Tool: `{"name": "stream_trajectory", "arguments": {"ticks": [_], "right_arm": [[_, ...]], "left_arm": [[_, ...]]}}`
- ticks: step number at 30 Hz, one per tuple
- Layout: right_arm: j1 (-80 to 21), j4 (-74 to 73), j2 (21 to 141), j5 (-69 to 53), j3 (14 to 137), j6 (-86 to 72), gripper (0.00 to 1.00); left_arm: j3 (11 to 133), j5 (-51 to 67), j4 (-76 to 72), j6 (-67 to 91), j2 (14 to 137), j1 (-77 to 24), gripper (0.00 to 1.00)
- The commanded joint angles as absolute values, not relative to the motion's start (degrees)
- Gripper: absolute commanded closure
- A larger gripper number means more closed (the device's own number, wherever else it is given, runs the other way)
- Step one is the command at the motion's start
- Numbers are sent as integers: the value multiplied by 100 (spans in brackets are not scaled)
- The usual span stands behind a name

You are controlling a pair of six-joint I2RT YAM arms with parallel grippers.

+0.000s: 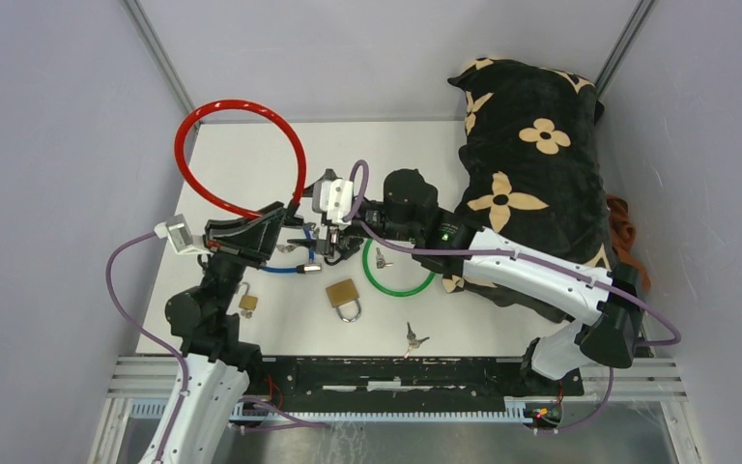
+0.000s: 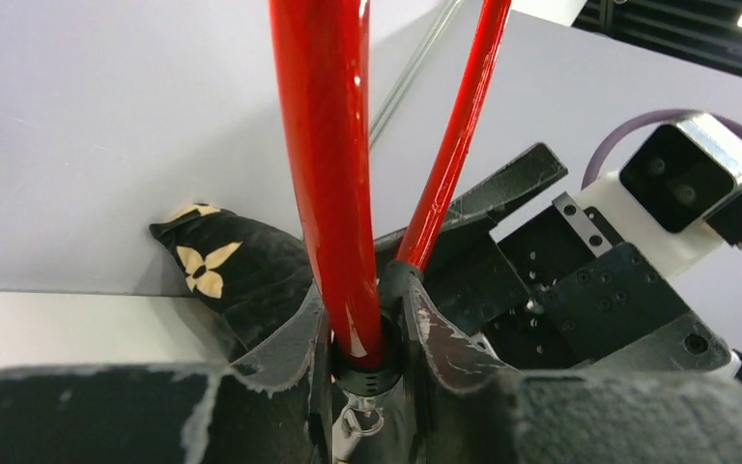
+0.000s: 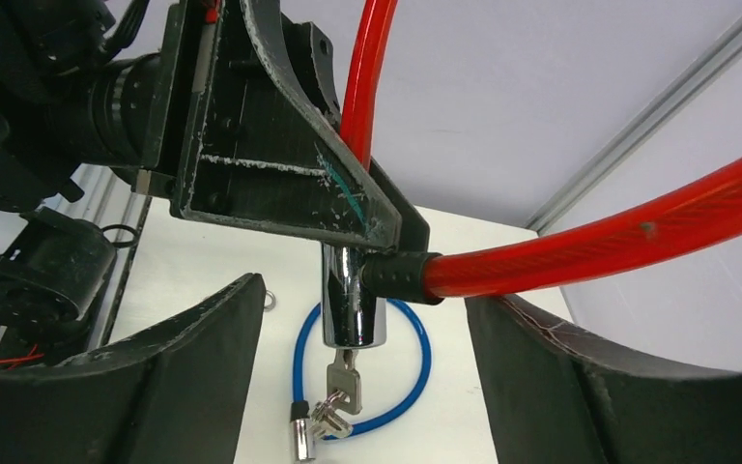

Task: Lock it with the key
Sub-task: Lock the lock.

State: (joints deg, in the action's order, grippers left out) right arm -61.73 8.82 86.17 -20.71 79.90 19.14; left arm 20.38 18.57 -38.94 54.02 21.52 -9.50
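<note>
- Red cable lock (image 1: 240, 155) is held up off the tabletop (image 1: 290, 333). The left fingers (image 3: 280, 184) are clamped narrow on its black collar, and the chrome lock barrel (image 3: 353, 304) pokes out below them.
- The cable's black end looks plugged into the barrel's side.
- Key (image 3: 345, 385) sits in the barrel's lower end with a spare dangling off its ring (the blue cable lock (image 3: 415, 372) on the tabletop behind is not involved).
- Right fingers (image 3: 164, 358) are spread wide, one on each side of barrel and key, touching neither.
- Step in hand, my read: take the key head and turn it to lock.
- To do it well:
  - Drop lower so the pads land on the flat key head, not on the barrel or the spare.
  - Close square on the flats.
  - Twist about the barrel's axis with no sideways pull.
  - The left side must stop the barrel spinning along.
- Risk: pinching the ring instead, so the key slips or drags out.
</note>
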Motion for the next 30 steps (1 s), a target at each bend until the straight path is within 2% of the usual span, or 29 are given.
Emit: {"name": "stream_trajectory", "arguments": {"ticks": [1,6,8,10,13,14,21,26,27,29,30], "right_arm": [[-5907,1001,8499,-2754,8516,1641,18],[-5418,2706,8583,-3783,8335,-355,21],[-5312,3487,8682,-3970,8251,-1151,27],[-5273,3897,8850,-3910,8306,-1735,46],[-5260,3901,9098,-3823,8583,-2092,89],[-5229,3872,9114,-3743,8637,-2172,100],[-4670,4478,8685,-3111,8404,-2721,100],[-4650,4393,8634,-3336,8424,-2591,100],[-4649,4370,8657,-3581,8406,-2539,96],[-4649,4320,8719,-4222,8290,-2397,63],[-4649,4204,8745,-4626,8233,-2294,51]], "left_arm": [[1999,2144,-4306,4862,2068,-939,98],[1937,2305,-4366,4692,2048,-925,98],[1913,2349,-4357,4710,2041,-911,98],[1916,2372,-4334,4732,2042,-916,98],[1925,2410,-4326,4737,2039,-915,98],[1918,2435,-4292,4731,2027,-914,98],[1625,2458,-3669,4738,1741,-914,98],[1544,2384,-3573,4744,1708,-914,98],[1572,2351,-3590,4734,1717,-914,98],[1634,2254,-3714,4737,1780,-915,98],[1668,2217,-3835,4731,1810,-906,98]]}}
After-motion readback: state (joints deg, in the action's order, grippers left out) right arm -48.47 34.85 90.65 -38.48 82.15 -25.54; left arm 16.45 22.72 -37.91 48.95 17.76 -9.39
